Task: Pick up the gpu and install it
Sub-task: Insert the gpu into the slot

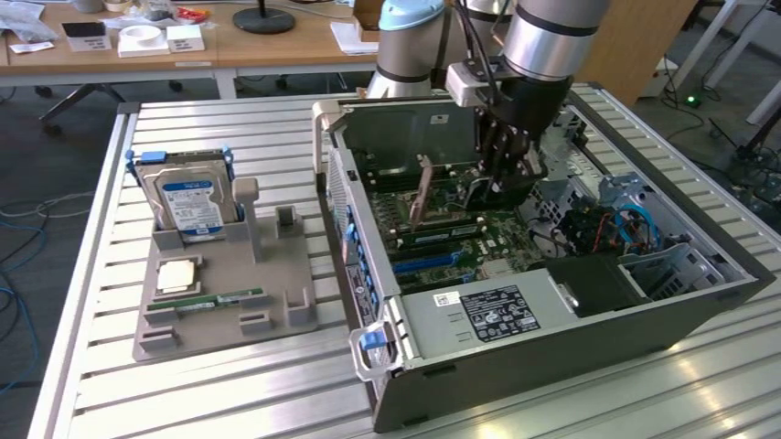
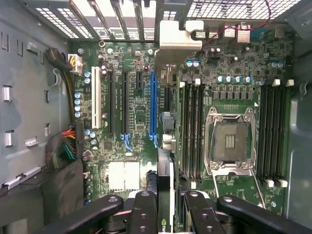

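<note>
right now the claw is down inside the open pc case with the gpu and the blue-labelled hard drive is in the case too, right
Not quite. The hard drive stands in the grey holder on the table, outside the case, as the exterior view shows. The claw is inside the open case with the gpu.

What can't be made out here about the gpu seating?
- Wrist view: slot beneath the gpu; the card, seen edge-on, covers it.
- Wrist view: where the tool grips it; cut off by the frame edge.
- Exterior view: card's connector edge; too small and dark beneath the tool.
</note>
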Controlling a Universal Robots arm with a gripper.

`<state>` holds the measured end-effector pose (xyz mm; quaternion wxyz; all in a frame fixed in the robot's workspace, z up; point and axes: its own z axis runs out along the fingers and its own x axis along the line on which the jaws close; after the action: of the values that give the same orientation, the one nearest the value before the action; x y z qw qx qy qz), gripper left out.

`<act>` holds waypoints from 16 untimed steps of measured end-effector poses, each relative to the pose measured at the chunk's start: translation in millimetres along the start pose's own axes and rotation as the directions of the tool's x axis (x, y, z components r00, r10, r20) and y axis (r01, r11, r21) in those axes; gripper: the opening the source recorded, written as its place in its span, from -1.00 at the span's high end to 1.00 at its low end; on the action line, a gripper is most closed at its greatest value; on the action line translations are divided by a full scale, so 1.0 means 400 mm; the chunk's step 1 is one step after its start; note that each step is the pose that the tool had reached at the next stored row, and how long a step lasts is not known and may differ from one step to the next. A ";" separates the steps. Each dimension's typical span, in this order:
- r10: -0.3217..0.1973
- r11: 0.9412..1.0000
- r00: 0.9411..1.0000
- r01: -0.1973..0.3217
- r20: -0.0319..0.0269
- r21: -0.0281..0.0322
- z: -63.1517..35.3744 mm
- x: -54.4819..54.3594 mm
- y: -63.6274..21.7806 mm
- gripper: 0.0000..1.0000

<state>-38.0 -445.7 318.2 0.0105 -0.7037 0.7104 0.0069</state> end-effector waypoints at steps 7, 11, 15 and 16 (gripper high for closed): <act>-0.006 1.000 1.000 0.006 0.000 0.000 0.015 0.001 0.007 0.47; -0.010 1.000 1.000 0.010 0.000 0.000 0.026 0.001 0.011 0.47; -0.013 1.000 1.000 0.013 0.000 0.000 0.036 0.002 0.014 0.47; -0.014 1.000 1.000 0.014 0.000 0.000 0.038 0.002 0.015 0.47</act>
<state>-43.7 -446.0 302.9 0.0105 -0.7086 0.7055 0.0070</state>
